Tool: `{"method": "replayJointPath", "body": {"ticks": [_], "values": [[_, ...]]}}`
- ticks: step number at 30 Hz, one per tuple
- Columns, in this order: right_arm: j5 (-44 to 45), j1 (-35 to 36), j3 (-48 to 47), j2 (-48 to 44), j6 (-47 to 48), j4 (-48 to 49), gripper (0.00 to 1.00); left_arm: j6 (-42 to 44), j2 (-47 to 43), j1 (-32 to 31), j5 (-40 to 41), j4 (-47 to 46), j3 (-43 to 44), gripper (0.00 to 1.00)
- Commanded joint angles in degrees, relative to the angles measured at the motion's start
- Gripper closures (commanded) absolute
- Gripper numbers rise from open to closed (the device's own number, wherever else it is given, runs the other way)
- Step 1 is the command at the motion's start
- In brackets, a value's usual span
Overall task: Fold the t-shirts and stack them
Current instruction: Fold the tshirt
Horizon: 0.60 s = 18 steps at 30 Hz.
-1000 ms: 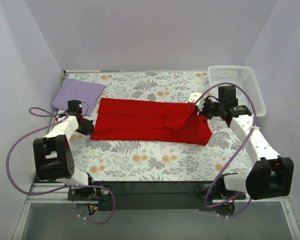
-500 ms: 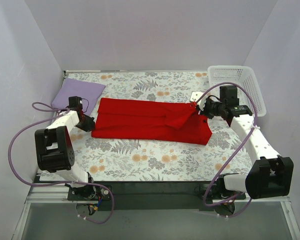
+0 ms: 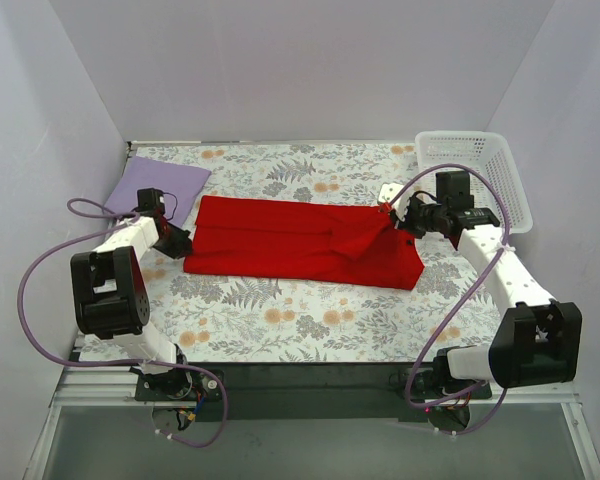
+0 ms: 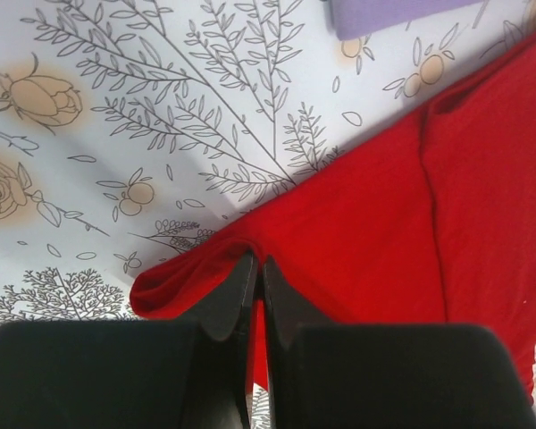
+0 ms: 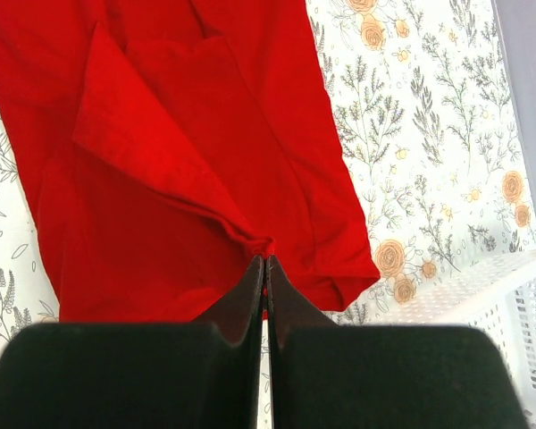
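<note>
A bright red t-shirt lies stretched sideways across the middle of the floral cloth, folded lengthwise. My left gripper is shut on the red t-shirt's left edge, which bunches round the fingertips. My right gripper is shut on a pinch of the same shirt's far right corner, lifting it slightly. A pale lavender t-shirt, folded into a pad, rests at the back left; its corner shows in the left wrist view.
A white lattice basket stands at the back right, just behind my right arm; its rim shows in the right wrist view. The grey floral cloth covers the table. Pale walls close in the left, back and right.
My left arm has swung toward the back, carrying the shirt's left edge a little that way. The right gripper has stayed almost in place, still holding its corner.
</note>
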<state>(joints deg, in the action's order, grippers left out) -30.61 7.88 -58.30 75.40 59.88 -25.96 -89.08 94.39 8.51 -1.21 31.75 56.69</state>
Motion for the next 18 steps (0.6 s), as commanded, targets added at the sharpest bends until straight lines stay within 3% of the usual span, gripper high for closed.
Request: {"method": "replayJointPath", "body": {"ticks": [1, 18], "values": [[-0.9, -0.3, -0.2, 0.4, -0.8, 2.2, 0.99, 1.3, 0.0, 0.3, -0.8, -0.7, 2.4, 1.00], [-0.3, -0.4, -0.1, 2.1, -1.1, 2.8, 0.99, 2.8, 1.7, 0.3, -1.2, -1.2, 4.0, 1.00]]}}
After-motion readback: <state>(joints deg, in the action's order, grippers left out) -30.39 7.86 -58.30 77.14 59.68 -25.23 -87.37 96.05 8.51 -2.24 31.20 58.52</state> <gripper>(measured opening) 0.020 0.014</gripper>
